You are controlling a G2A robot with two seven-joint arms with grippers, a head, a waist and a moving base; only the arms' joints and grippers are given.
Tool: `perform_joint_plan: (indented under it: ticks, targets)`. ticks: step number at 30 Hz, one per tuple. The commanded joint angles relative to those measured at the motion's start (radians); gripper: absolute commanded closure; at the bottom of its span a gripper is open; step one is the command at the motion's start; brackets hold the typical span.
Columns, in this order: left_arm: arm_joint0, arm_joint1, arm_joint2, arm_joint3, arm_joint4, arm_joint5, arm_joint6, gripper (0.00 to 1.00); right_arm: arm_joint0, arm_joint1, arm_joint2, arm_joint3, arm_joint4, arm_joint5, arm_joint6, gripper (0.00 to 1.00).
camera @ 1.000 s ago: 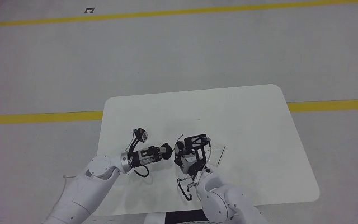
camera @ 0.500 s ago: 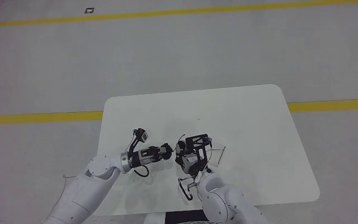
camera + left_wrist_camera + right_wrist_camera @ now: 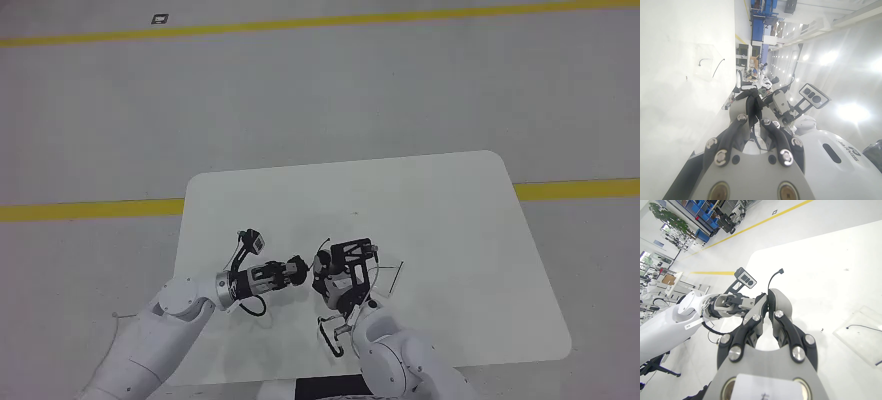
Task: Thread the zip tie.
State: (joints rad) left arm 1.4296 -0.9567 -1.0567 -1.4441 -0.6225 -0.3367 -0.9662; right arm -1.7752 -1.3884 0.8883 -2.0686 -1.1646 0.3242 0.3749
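Observation:
A black zip tie is pinched in my right gripper, which is shut on its strap. The head end curves up free above the fingers. My left gripper is tip to tip with the right one, just above the near part of the white table. In the left wrist view the left gripper is shut, its black pads pressed together and a thin black strand trailing back between the fingers. In the top view the left gripper and the right gripper touch, with the zip tie sticking up.
A clear shallow tray lies on the table just right of the grippers. It holds spare black zip ties, one of them seen in the right wrist view. A small dark speck lies farther out on the table.

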Motion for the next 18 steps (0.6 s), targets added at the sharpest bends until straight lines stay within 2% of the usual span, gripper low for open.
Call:
perform_joint_plan:
  ticks: [1,18]
  targets:
    - [0.0,0.0,0.0,0.0,0.0,0.0,0.0,1.0,0.0,0.001,-0.001,0.001,0.0,0.001,0.001,1.0]
    - [0.0,0.0,0.0,0.0,0.0,0.0,0.0,1.0,0.001,0.006,-0.006,0.001,-0.002,0.016,-0.003,1.0]
